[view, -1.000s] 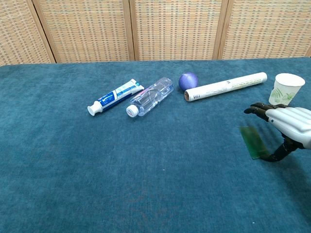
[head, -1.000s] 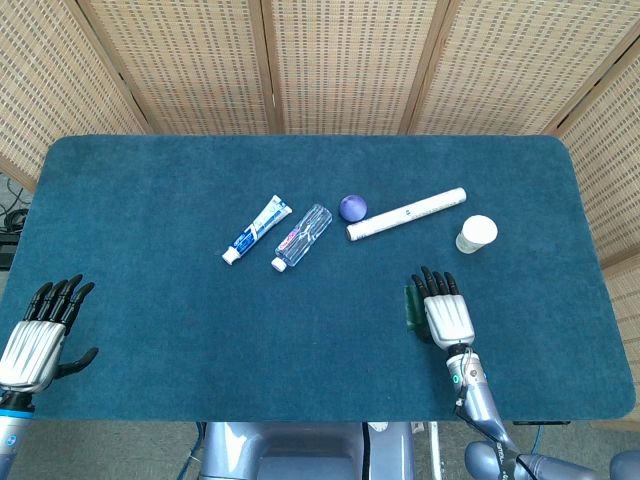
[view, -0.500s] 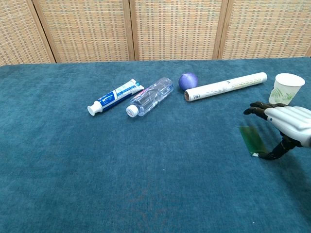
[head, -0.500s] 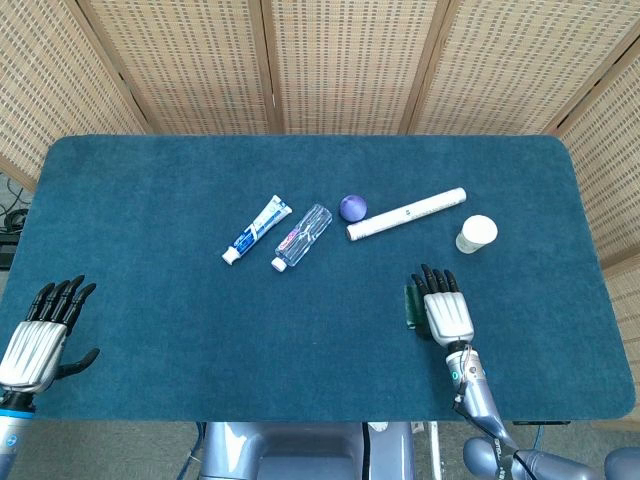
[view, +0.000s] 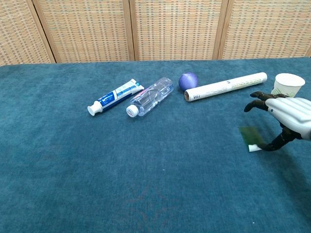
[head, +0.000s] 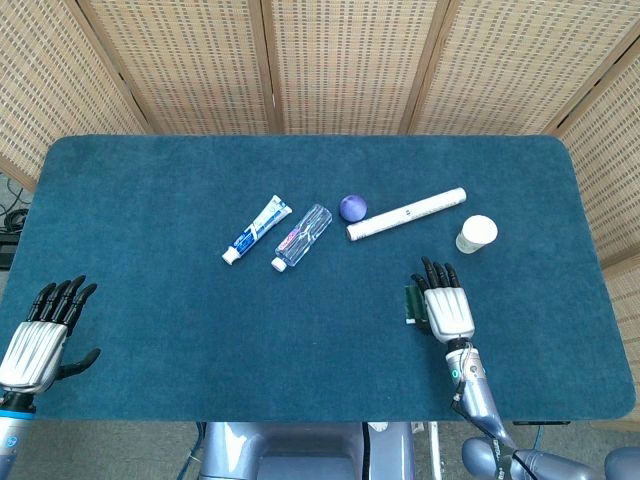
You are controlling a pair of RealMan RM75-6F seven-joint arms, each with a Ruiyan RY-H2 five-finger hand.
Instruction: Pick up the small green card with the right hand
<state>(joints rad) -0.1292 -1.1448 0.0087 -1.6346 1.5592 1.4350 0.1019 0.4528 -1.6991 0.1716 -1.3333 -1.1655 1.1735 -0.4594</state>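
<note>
Hovering over the blue tabletop (head: 150,180) at about five o'clock: right hand (head: 448,310), fingers spread, thumb touching the small green card (view: 251,137), whether gripping it cannot be told. Resting at eight o'clock: left hand (head: 38,335), fingers apart, holding nothing.

A dark green card (view: 251,136) with a white edge lies on a teal surface (head: 150,200), with a purple ball (head: 352,207), a blue-and-white tube (head: 257,229), a white cup (head: 477,233) and woven tan screens (head: 340,60).
</note>
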